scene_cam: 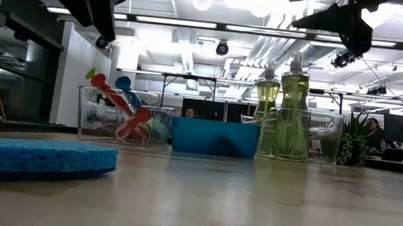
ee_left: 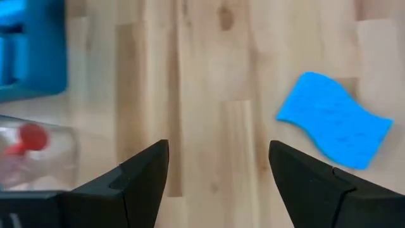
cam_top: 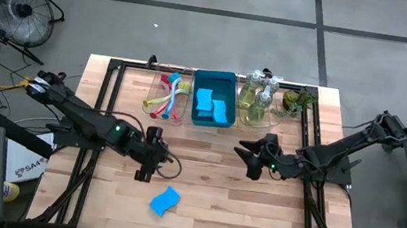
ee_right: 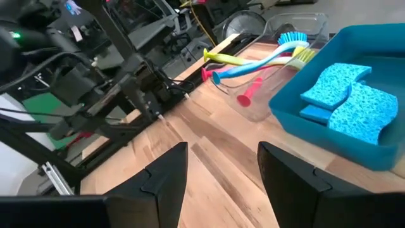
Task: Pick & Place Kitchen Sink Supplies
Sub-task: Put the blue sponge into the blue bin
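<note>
A bright blue wavy-edged sponge [cam_top: 164, 201] lies flat on the wood table near its near edge; it also shows in the low view [scene_cam: 33, 158] and the left wrist view [ee_left: 333, 120]. My left gripper [cam_top: 155, 167] hangs open above the table, just up-left of it, holding nothing. More sponges [cam_top: 213, 107] lie in the blue bin [cam_top: 233, 83]. Dish brushes [cam_top: 168, 94] lie in a clear tray [cam_top: 152, 84]. Pump bottles [cam_top: 255, 96] stand in another clear tray [cam_top: 273, 120]. My right gripper [cam_top: 254, 158] is open over the table's middle.
A small potted plant [cam_top: 298, 102] stands at the far right corner. Black frame rails [cam_top: 102, 108] run along the table's left and right sides. Bare wood [cam_top: 238, 213] lies between the grippers and the near edge, except for the blue sponge. A fan [cam_top: 17, 4] stands on the floor beyond the left side.
</note>
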